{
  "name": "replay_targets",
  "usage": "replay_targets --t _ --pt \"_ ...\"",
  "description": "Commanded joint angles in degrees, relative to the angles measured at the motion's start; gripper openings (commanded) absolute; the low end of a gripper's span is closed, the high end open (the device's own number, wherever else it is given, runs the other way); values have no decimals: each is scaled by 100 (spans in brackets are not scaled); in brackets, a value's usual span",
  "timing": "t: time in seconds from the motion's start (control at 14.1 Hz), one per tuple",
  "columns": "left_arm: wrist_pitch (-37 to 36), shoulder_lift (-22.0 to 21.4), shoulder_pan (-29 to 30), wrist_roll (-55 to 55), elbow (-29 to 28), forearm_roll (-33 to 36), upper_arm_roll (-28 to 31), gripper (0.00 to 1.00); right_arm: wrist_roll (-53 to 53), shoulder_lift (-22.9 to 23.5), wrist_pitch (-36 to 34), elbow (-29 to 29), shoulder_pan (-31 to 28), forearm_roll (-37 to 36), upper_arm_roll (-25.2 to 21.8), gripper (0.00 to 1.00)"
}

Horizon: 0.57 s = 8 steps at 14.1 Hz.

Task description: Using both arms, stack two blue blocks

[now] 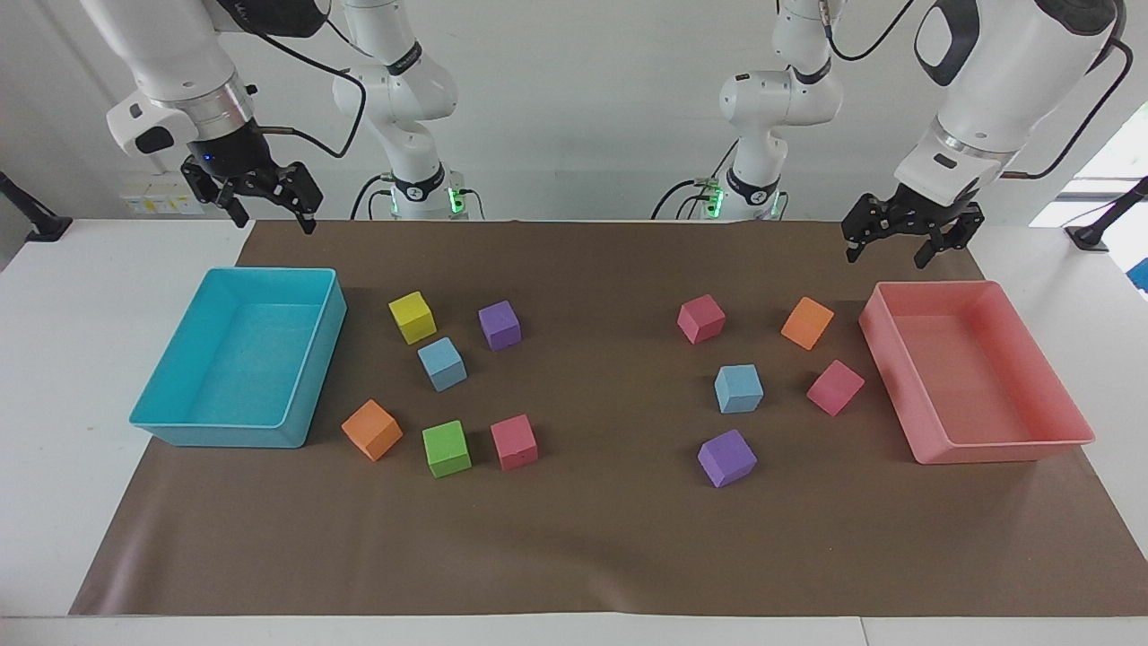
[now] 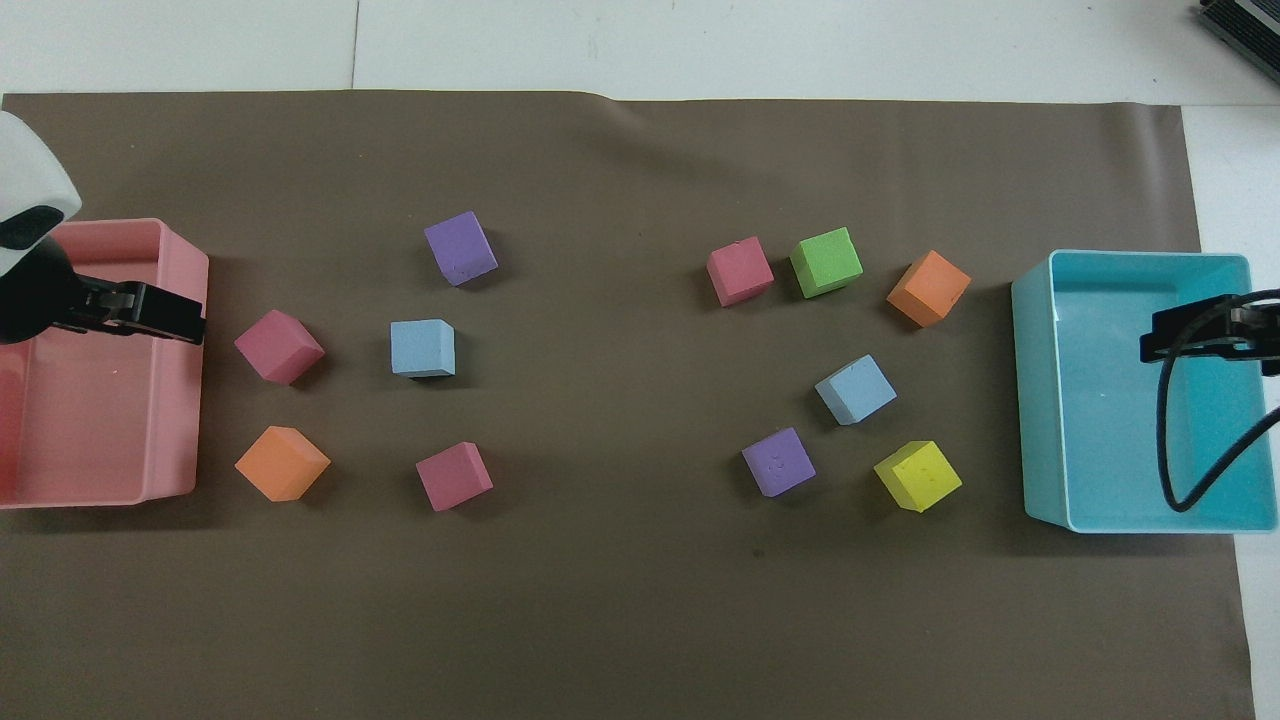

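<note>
Two light blue blocks lie apart on the brown mat. One blue block point(image 1: 738, 388) point(image 2: 423, 348) sits among the cubes toward the left arm's end. The other blue block point(image 1: 441, 363) point(image 2: 855, 390) sits toward the right arm's end, beside a yellow cube. My left gripper point(image 1: 886, 257) point(image 2: 165, 318) hangs open and empty, high over the pink bin point(image 1: 1072, 422). High over the cyan bin point(image 1: 152, 408), my right gripper point(image 1: 276, 221) point(image 2: 1165, 340) is open and empty too. Neither gripper touches a block.
Around the first blue block lie two pink cubes point(image 1: 700, 318) point(image 1: 835, 387), an orange cube point(image 1: 807, 322) and a purple cube point(image 1: 726, 458). Around the other lie yellow point(image 1: 413, 317), purple point(image 1: 500, 325), orange point(image 1: 371, 430), green point(image 1: 447, 449) and pink point(image 1: 514, 441) cubes.
</note>
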Motion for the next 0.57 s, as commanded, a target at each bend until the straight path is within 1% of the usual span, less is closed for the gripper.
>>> replay_targets --t 0.0,0.21,0.36,0.5 --pt "-57 8 37 -37 93 61 -20 100 -65 -6 35 3 -54 70 13 100" --pt "-66 8 45 -55 93 61 -20 100 -48 -6 44 -15 -89 70 13 100" --pt "-66 8 45 -29 93 61 -11 100 -83 -119 79 -199 -116 62 13 100" --pt "-66 8 54 -46 93 61 -11 100 -100 -137 96 -235 -124 35 5 100"
